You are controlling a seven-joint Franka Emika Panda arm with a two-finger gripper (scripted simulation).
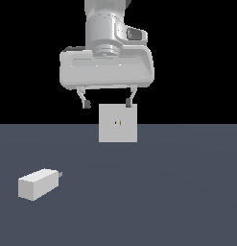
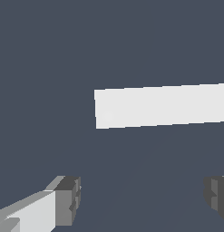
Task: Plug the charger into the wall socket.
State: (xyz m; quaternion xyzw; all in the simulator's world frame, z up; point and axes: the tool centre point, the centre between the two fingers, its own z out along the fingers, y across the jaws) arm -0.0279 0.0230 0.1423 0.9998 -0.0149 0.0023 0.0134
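Charger (image 1: 37, 184) lies on the floor (image 1: 177, 192), well apart from the wall socket (image 1: 118, 123). Above the socket hangs the gripper (image 1: 108, 104), fingers spread wide, holding nothing.

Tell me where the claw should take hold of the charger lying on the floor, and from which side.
Grip the charger across its two long side faces, mid-body, coming straight down from above. It lies flat with prongs pointing toward the exterior view's right, so keep that end free. The open claw looks wide enough, hanging empty near the wall socket.
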